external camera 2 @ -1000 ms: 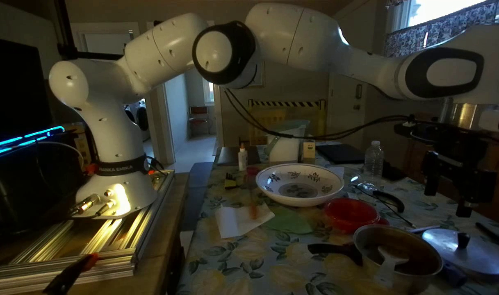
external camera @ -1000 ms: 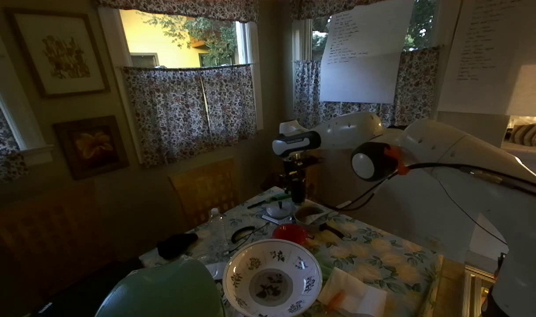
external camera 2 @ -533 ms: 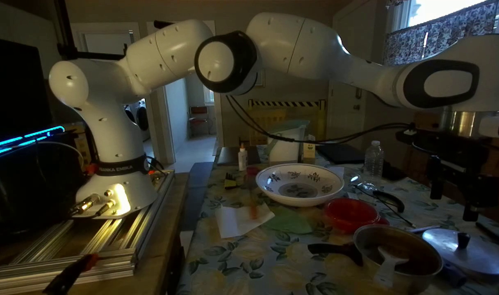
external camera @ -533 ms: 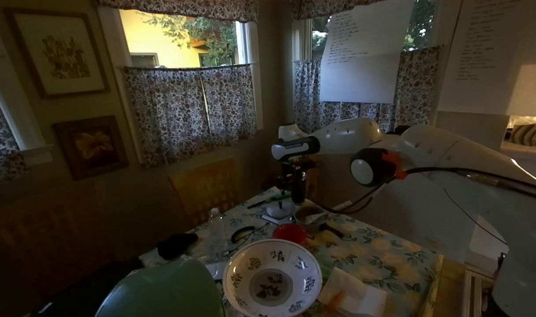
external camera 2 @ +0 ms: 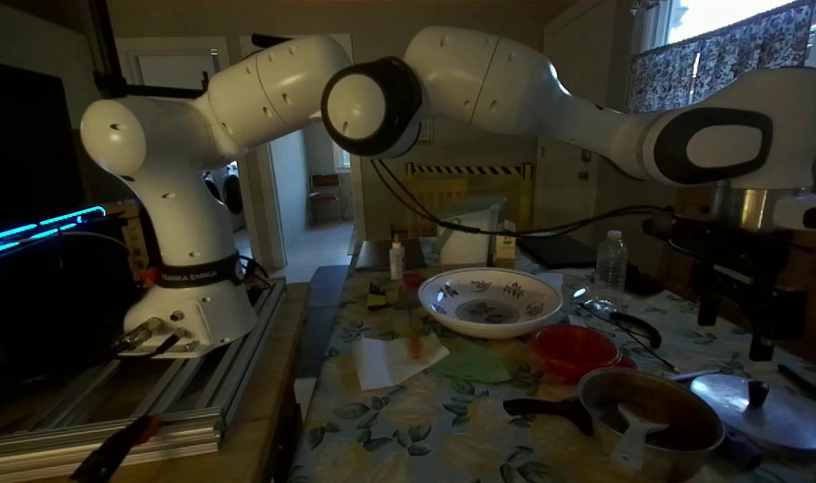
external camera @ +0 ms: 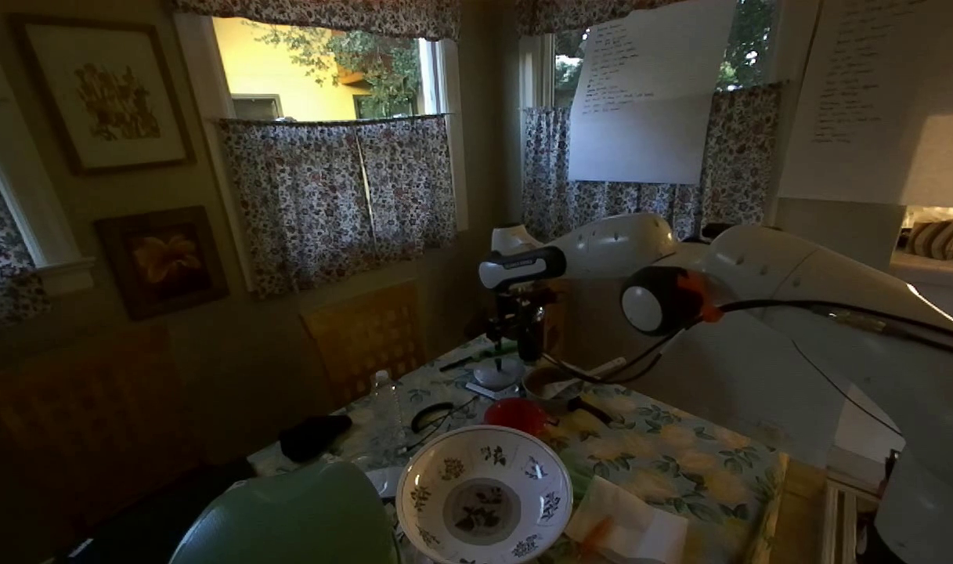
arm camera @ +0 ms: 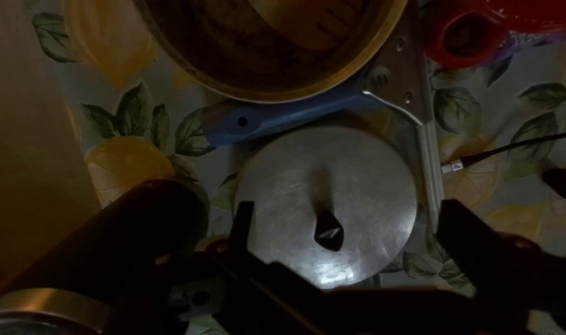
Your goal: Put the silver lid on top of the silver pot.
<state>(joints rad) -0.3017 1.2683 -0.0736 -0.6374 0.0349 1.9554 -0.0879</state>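
The silver lid (arm camera: pixel 283 181) lies flat on the table, its black knob (arm camera: pixel 329 232) pointing up. It also shows in both exterior views (external camera 2: pixel 783 419) (external camera: pixel 493 377). The silver pot (arm camera: pixel 264 74) stands close beside the lid, with a black handle (external camera 2: pixel 555 409) and a pale slotted spatula (external camera 2: pixel 639 433) in it. The pot shows in both exterior views (external camera 2: pixel 703 406) (external camera: pixel 532 385). My gripper (arm camera: pixel 347 209) is open and empty above the lid, its fingers apart on either side of the knob in the wrist view. In an exterior view the gripper (external camera 2: pixel 735 339) hangs above the lid, not touching it.
A blue-handled tool (arm camera: pixel 283 114) lies between pot and lid. A red bowl (external camera 2: pixel 575 352) and the large floral bowl (external camera 2: pixel 491 329) stand nearby. A clear bottle (external camera 2: pixel 611 265), a cable (arm camera: pixel 520 146) and a dark utensil (external camera 2: pixel 803 382) lie or stand around.
The arm and open gripper have come down towards the lid, then shifted slightly to the left in the exterior views. The lid and pot have not moved.
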